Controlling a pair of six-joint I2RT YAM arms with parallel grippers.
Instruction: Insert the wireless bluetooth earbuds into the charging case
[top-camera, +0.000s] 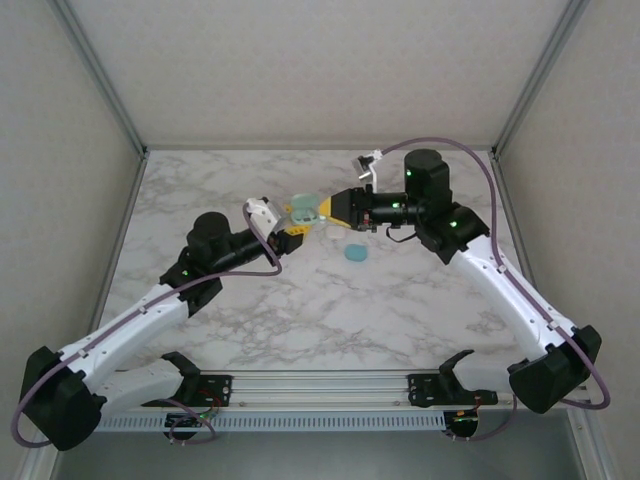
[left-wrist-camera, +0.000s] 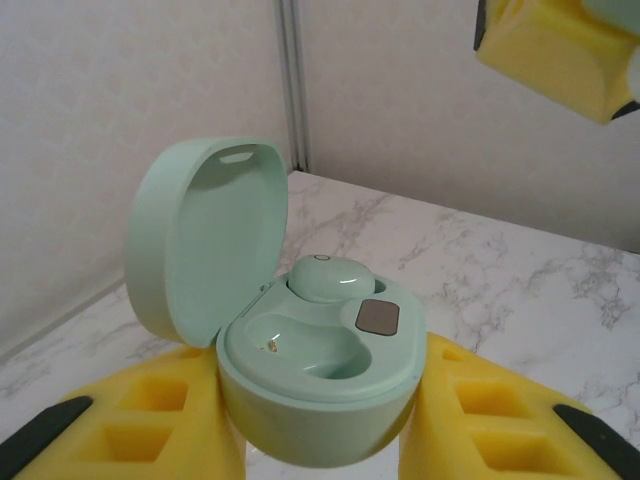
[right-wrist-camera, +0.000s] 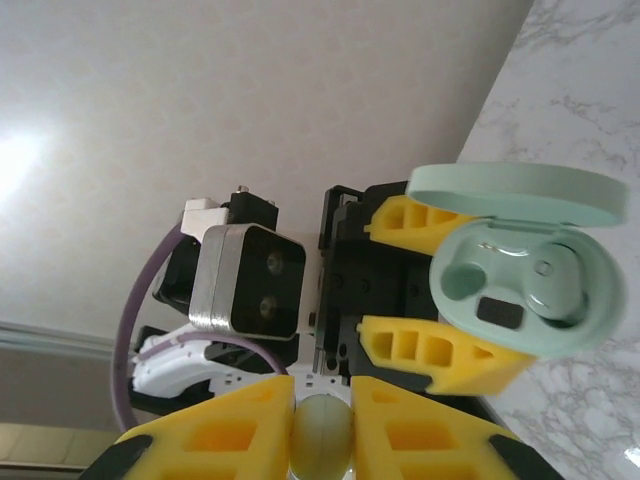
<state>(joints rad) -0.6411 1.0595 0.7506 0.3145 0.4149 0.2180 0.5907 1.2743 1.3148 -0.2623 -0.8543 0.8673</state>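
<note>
Mint charging case (left-wrist-camera: 320, 385): pale green, rounded and open, with its lid (left-wrist-camera: 210, 240) standing up on the left in the left wrist view. It sat over the middle-rear part of the marble table (top-camera: 300, 320).
First earbud (left-wrist-camera: 330, 278): a small mint pebble with a glossy top, seated in the case's rear socket beside a dark grey rectangular patch. The nearer socket (left-wrist-camera: 300, 345) was bare.
Second earbud (right-wrist-camera: 322, 445): pale green-white and oval, up in the air near the case and apart from it.
Left gripper (top-camera: 296, 224): yellow fingers narrowed onto the charging case, one pressed against each side of its body.
Right gripper (right-wrist-camera: 322, 410): nearly closed, pinching the second earbud between its yellow fingertips and facing the case's open side.
Teal-blue object (top-camera: 356, 252): rounded, lying alone on the table, near the case on the right arm's side.
</note>
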